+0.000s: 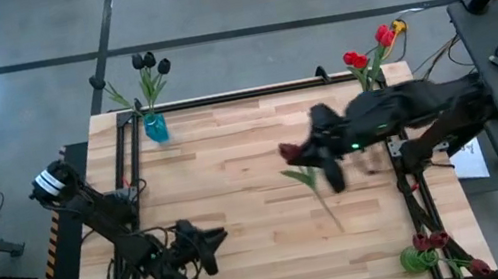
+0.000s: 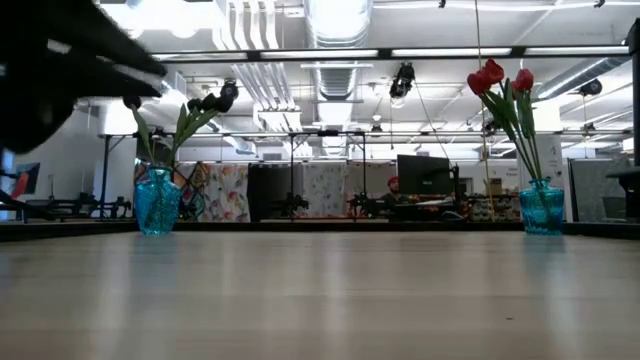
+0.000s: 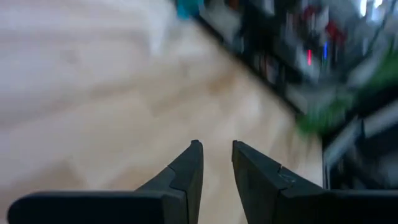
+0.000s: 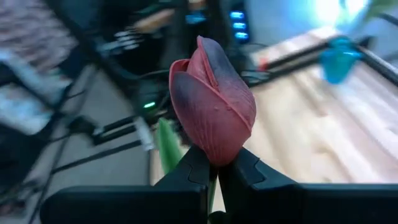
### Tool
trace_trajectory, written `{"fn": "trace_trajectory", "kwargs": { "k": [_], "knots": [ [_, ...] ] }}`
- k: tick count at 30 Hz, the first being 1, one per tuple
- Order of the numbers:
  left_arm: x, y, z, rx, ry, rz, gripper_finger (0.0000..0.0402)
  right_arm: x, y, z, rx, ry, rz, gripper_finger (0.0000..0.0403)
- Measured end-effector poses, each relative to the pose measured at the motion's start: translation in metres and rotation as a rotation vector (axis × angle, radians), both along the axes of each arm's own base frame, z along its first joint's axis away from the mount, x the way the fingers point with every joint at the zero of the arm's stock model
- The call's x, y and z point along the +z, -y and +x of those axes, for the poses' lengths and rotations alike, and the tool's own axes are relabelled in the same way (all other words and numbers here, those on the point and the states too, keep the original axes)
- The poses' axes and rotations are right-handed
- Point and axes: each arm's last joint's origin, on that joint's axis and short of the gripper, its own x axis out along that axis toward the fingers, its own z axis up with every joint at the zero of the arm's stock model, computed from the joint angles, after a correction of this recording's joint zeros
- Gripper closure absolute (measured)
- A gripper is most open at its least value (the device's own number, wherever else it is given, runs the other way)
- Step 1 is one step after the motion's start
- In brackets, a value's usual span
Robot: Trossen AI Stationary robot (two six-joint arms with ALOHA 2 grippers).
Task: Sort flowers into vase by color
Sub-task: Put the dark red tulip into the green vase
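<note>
Right tool (image 4: 214,171) is being held over the middle-right of the bench (image 1: 239,202), clenched on a dark red tulip (image 4: 212,102) just below its head; in the high view its stem (image 1: 317,194) is trailing down and across the boards toward the near edge. Left tool (image 3: 216,158) is being kept low over the near-left corner, fingers (image 3: 189,171) narrowly parted with nothing between them, bare wood showing through the gap.

Two blue vases are being kept at the far edge. The left vase (image 1: 156,128), near the far-left corner, is carrying black tulips (image 1: 148,63); the right vase (image 2: 541,207), at the far-right corner, is carrying red tulips (image 1: 368,51). Both are standing upright, well apart.

More loose flowers (image 1: 435,248) are lying bunched at the near-right corner, beside the frame rail.

A wide open stretch of board is being left between the two arms and along the centre, from near edge to far edge.
</note>
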Motion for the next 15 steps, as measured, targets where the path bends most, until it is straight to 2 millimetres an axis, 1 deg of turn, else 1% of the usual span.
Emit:
{"fn": "trace_trajectory", "kwargs": {
  "k": [3, 6, 8, 10, 12, 15],
  "knots": [
    [0.014, 0.003, 0.006, 0.123, 0.117, 0.003, 0.0327, 0.012, -0.004, -0.026, 0.113, 0.056, 0.022, 0.0390],
    [0.027, 0.008, 0.010, 0.173, 0.180, -0.015, 0.0327, 0.022, -0.007, -0.048, 0.226, 0.128, 0.068, 0.0390],
    [0.035, 0.011, 0.013, 0.198, 0.216, -0.042, 0.0327, 0.027, -0.010, -0.057, 0.294, 0.168, 0.128, 0.0390],
    [0.043, 0.013, 0.016, 0.226, 0.250, -0.051, 0.0327, 0.029, -0.016, -0.065, 0.407, 0.190, 0.172, 0.0390],
    [0.050, 0.015, 0.017, 0.254, 0.274, -0.045, 0.0327, 0.030, -0.022, -0.072, 0.507, 0.208, 0.179, 0.0390],
    [0.059, 0.018, 0.020, 0.264, 0.293, -0.062, 0.0327, 0.038, -0.026, -0.092, 0.586, 0.263, 0.147, 0.0390]
  ]
}}
